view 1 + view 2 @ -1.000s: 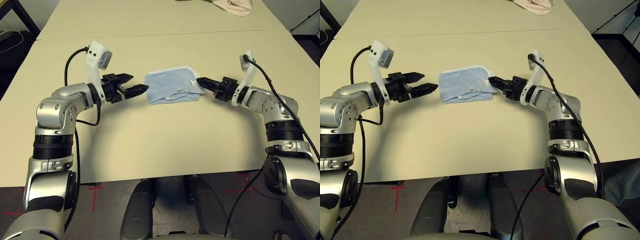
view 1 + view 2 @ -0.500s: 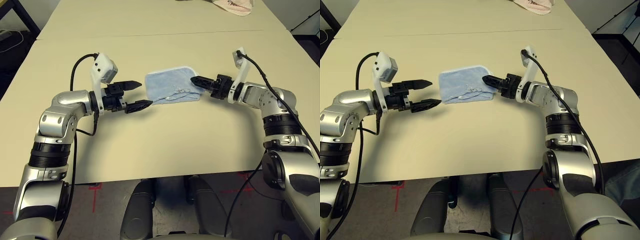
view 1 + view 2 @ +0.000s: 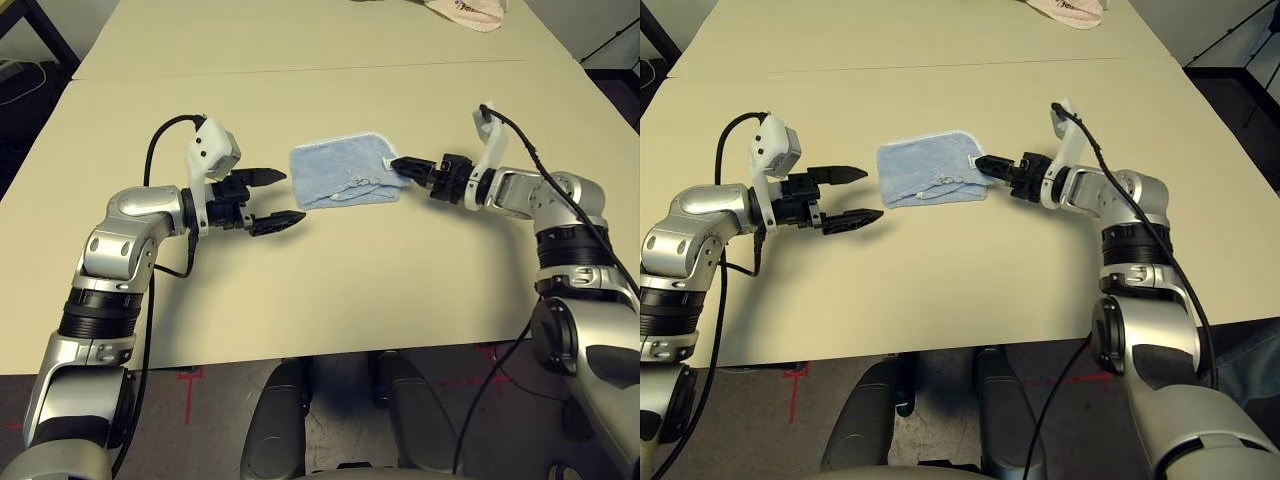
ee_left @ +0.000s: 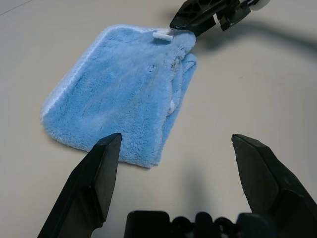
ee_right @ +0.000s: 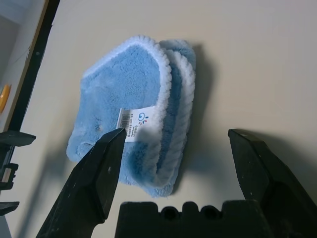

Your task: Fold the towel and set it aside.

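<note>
The towel [image 3: 342, 172] is light blue with white edging and lies folded flat in the middle of the table. A small white label [image 5: 136, 120] sticks out at its right edge. My left gripper [image 3: 292, 196] hovers just left of the towel, a little nearer to me, open with its fingers [image 4: 101, 168] spread wide and nothing between them. My right gripper [image 3: 398, 165] points at the towel's right edge by the label, open and holding nothing. The left wrist view shows the right gripper [image 4: 198, 15] at the towel's far corner.
A pink cloth [image 3: 465, 12] lies at the far edge of the beige table [image 3: 330, 290]. A seam [image 3: 300, 68] crosses the table behind the towel. Dark floor drops off past the table's left side and front edge.
My left gripper has drawn away from the towel's left edge, toward me, and turned so its fingers spread sideways. My right gripper reached over the towel's right edge, then pulled back slightly.
</note>
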Robot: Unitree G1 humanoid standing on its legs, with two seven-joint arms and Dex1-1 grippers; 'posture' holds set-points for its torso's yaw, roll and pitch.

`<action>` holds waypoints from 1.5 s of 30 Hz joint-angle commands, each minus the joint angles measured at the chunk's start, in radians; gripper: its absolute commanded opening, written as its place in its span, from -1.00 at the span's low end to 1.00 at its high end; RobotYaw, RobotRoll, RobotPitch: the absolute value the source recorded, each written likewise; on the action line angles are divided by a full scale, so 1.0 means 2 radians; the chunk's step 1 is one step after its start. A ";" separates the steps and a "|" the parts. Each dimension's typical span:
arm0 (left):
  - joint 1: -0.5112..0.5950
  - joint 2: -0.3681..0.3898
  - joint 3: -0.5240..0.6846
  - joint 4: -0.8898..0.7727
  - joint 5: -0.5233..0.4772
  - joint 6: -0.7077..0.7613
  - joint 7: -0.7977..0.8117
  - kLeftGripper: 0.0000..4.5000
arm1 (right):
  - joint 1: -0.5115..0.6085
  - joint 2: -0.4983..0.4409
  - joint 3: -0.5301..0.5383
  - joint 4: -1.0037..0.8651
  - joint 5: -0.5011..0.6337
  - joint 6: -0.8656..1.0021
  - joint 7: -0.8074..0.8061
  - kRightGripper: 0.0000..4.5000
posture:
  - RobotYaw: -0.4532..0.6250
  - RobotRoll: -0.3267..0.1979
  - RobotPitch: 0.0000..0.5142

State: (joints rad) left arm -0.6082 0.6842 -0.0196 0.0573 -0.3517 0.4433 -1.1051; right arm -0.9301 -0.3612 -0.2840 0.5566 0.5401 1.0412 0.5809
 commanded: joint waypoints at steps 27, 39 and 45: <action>0.002 0.020 -0.017 -0.006 0.007 0.018 -0.015 1.00 | -0.020 0.051 0.016 0.035 0.001 -0.021 -0.014 -0.54 | -0.06 0.25 -0.15; -0.002 0.023 -0.024 0.002 0.010 0.019 -0.021 1.00 | -0.025 0.039 0.002 0.021 0.012 -0.041 -0.008 -0.99 | -0.09 0.25 -0.18; -0.011 0.019 -0.028 0.011 0.013 0.016 -0.021 1.00 | -0.031 0.032 -0.009 0.022 0.016 -0.080 0.003 -0.99 | -0.11 0.25 -0.22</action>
State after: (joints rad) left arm -0.6233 0.7194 -0.0581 0.0647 -0.3354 0.4753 -1.1342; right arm -0.9802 -0.2875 -0.2867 0.6165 0.5640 0.9116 0.5769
